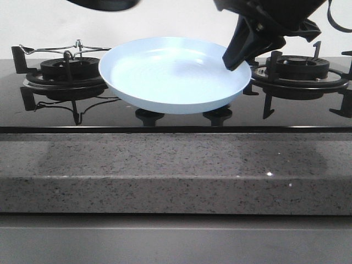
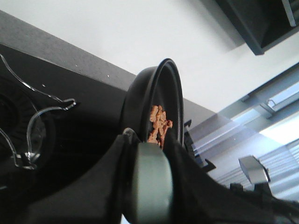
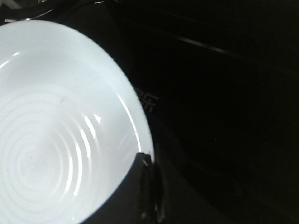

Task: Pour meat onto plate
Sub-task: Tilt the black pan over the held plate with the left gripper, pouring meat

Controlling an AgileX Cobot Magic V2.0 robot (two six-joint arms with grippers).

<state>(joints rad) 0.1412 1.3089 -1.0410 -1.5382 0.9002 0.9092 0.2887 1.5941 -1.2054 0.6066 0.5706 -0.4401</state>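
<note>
The pale-blue plate (image 1: pixel 170 74) is held above the black stove top between the two burners, tilted toward the camera, with nothing on it. My right gripper (image 1: pixel 237 58) is shut on its right rim; the right wrist view shows the plate (image 3: pixel 56 130) and the gripper (image 3: pixel 148 161) clamped on its edge. In the left wrist view my left gripper (image 2: pixel 149 144) is shut on the pale handle (image 2: pixel 149 182) of the black frying pan (image 2: pixel 140 100), which is tipped on its side. The meat (image 2: pixel 159 123) clings in a tan clump inside the pan near the handle.
A left burner with black grate (image 1: pixel 66 71) and a right burner (image 1: pixel 300 69) flank the plate. Two knobs (image 1: pixel 149 116) sit under it. A speckled grey stone counter edge (image 1: pixel 176 170) runs across the front. A dark shape (image 1: pixel 104 4) hangs at the top edge.
</note>
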